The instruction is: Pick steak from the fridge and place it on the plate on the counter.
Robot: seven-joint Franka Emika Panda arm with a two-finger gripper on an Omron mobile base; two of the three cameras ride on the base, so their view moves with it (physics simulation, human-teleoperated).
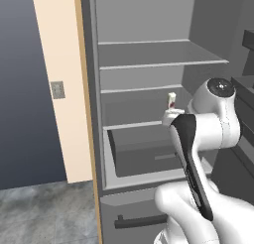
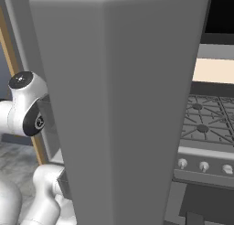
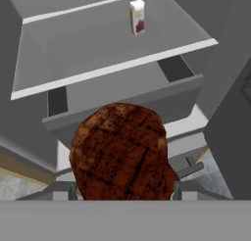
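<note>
The steak [image 3: 120, 152], a dark red-brown lump, sits between my gripper's [image 3: 125, 192] two finger tips in the hand view, and the gripper is shut on it. Behind it stands the open fridge [image 3: 98, 54], with pale grey shelves and a grey drawer [image 3: 122, 95]. In the left base view my arm reaches in front of the fridge [image 1: 149, 64] at the height of its drawer [image 1: 144, 153]. The plate and the counter are out of view.
A small white carton [image 1: 171, 101] [image 3: 138, 17] stands on a fridge shelf. A dark handle bar [image 1: 141, 221] runs low on the fridge. In the right base view a broad grey fridge door [image 2: 123, 105] stands close ahead, with a stove [image 2: 205, 128] and its knobs to the right.
</note>
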